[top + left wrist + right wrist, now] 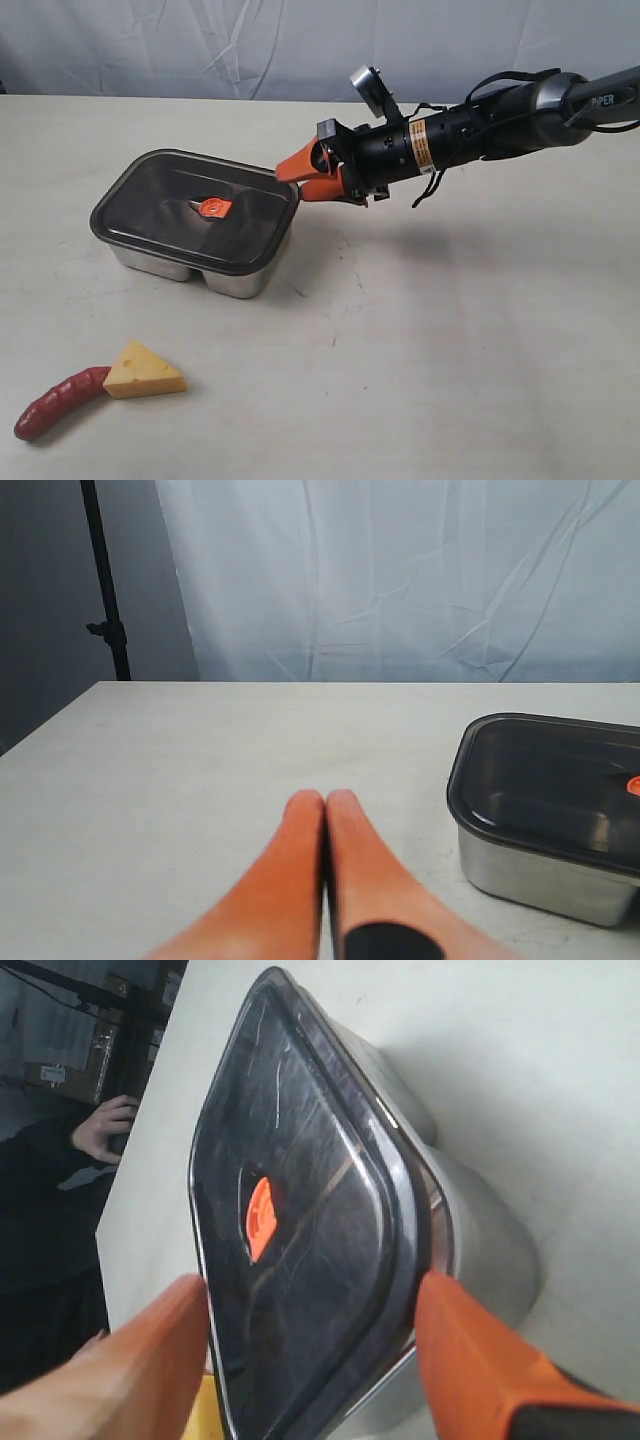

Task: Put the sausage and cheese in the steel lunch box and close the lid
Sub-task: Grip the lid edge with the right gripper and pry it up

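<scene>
The steel lunch box (pixel 240 280) stands left of centre with the dark lid (pixel 170 205) lying on it, its orange valve (pixel 213 208) facing up. My right gripper (pixel 292 184) is open at the box's right end, its two orange fingers either side of the lid's rim (pixel 400 1210). The box wall (pixel 480 1250) shows beside one finger. The sausage (pixel 60 400) and the yellow cheese (pixel 143 371) lie touching on the table near the front left, outside the box. My left gripper (pixel 325 800) is shut and empty over bare table, with the box (pixel 540 865) off to one side.
A white cloth backdrop (pixel 200 45) hangs behind the table. A black stand pole (pixel 105 580) rises past the table's far corner in the left wrist view. A person's hand (pixel 105 1125) shows beyond the table edge in the right wrist view.
</scene>
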Action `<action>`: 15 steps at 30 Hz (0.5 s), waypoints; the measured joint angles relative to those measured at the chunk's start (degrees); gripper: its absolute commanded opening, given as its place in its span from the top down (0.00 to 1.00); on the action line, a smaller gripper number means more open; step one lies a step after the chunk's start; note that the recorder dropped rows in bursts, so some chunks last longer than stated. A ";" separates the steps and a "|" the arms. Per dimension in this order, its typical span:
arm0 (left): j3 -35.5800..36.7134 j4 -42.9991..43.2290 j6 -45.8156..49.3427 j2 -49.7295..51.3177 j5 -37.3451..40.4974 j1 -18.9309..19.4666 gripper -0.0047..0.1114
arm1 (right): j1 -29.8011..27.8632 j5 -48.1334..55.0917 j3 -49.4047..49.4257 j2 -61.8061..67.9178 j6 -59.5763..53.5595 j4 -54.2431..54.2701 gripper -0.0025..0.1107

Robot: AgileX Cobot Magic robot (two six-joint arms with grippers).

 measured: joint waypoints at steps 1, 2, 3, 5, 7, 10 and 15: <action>0.00 0.00 0.00 0.00 0.00 0.00 0.96 | 0.00 -0.25 0.00 0.00 0.00 -0.14 0.47; 0.00 0.00 0.00 0.00 0.00 0.00 0.96 | 0.00 -0.62 0.00 0.00 0.00 -0.29 0.47; 0.00 0.00 0.00 0.00 0.00 0.00 0.96 | 0.00 -0.77 0.00 0.00 0.00 -0.67 0.47; 0.00 0.00 0.00 0.00 0.00 0.00 0.96 | 0.10 -0.77 0.00 0.00 0.00 -1.29 0.47; 0.00 0.00 0.00 0.00 0.00 0.00 0.96 | 0.66 -0.24 0.00 0.00 0.00 -1.64 0.47; 0.00 0.00 0.00 0.00 0.00 0.00 0.96 | 1.72 1.94 0.00 0.00 0.00 -1.99 0.47; 0.00 0.00 0.00 0.00 0.00 0.00 0.96 | 2.76 3.43 0.00 0.00 -0.38 -2.22 0.47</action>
